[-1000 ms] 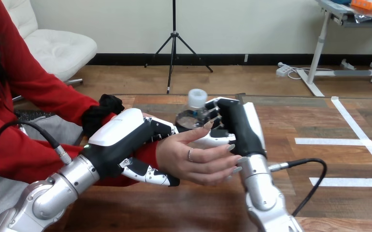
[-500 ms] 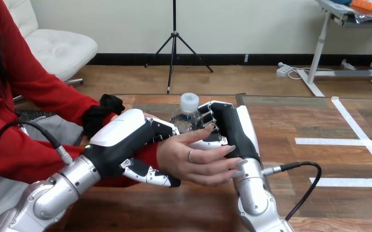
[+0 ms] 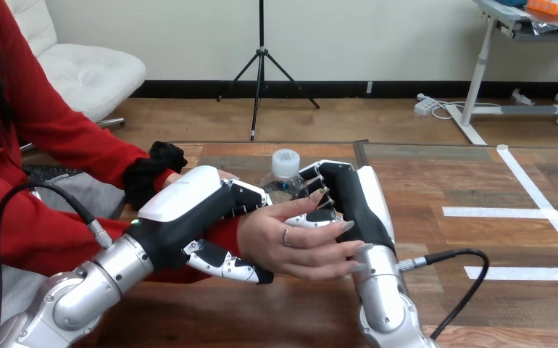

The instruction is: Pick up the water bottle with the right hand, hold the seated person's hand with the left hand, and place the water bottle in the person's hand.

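At frame centre the bottle (image 3: 282, 174), gripped upright by the curled fingers of the right hand (image 3: 350, 197), sits just behind the person's hand (image 3: 298, 243) — its wrist (image 3: 225, 233) clasped by the left hand (image 3: 185, 206) — and letting go before that open palm closes would likely drop it.

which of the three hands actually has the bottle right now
The robot's right hand: its fingers curl round the water bottle. The left hand grips the person's wrist, and the person's hand lies open.
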Tool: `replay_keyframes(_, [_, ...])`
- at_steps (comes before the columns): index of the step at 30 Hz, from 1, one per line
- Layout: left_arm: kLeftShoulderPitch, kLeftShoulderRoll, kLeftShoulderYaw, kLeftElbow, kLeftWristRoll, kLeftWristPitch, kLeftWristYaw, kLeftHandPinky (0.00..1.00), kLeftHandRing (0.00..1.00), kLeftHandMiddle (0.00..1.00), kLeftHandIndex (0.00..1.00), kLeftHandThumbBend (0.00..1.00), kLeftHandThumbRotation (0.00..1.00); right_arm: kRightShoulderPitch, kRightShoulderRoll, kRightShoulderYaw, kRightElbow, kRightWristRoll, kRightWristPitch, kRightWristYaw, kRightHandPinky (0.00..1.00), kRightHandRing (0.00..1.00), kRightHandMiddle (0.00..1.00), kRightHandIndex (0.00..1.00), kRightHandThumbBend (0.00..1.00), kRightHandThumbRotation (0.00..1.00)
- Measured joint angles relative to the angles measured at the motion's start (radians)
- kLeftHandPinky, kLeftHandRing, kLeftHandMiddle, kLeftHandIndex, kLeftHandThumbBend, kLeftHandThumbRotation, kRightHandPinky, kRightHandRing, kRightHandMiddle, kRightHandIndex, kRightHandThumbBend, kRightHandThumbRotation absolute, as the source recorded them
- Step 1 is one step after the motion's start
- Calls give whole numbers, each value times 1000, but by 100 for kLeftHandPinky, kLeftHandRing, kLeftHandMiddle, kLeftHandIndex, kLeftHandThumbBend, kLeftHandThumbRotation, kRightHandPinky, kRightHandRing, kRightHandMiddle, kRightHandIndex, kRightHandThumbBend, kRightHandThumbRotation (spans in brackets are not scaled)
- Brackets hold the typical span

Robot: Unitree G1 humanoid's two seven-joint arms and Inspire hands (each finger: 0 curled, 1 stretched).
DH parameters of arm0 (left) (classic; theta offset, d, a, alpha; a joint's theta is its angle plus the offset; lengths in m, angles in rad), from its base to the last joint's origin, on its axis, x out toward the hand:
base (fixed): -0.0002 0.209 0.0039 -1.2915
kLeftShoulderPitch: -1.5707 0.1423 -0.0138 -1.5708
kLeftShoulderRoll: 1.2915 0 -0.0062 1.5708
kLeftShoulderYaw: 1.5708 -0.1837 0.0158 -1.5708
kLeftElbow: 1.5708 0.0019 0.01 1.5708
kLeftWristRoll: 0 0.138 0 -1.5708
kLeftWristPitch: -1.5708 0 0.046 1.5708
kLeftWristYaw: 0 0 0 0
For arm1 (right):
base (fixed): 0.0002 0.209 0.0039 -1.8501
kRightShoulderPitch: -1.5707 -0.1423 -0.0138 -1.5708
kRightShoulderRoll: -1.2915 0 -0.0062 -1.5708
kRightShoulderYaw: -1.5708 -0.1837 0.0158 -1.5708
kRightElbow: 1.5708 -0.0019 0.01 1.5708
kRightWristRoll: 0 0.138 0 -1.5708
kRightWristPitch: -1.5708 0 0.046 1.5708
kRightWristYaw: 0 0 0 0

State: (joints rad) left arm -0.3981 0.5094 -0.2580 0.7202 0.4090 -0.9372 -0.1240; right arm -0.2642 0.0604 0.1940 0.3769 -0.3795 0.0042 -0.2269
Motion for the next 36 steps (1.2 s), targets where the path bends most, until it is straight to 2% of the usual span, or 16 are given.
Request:
replay_keyframes(7, [0, -2, 0, 1, 5, -9, -1, 30, 38, 47, 50, 67, 21, 41, -9, 4, -81, -18, 54, 27, 33, 38, 43, 43, 85, 0])
replay_keyframes(20, [-2, -5, 0, 9, 4, -15, -4, 29, 37, 46, 50, 67, 21, 112, -35, 7, -186, -21, 94, 79, 32, 37, 42, 43, 86, 0])
replay_keyframes(36, [-4, 0, 0, 45, 4, -15, -17, 27, 35, 46, 48, 68, 18, 219, -69, 16, -347, -23, 188, 162, 30, 35, 40, 43, 88, 0])
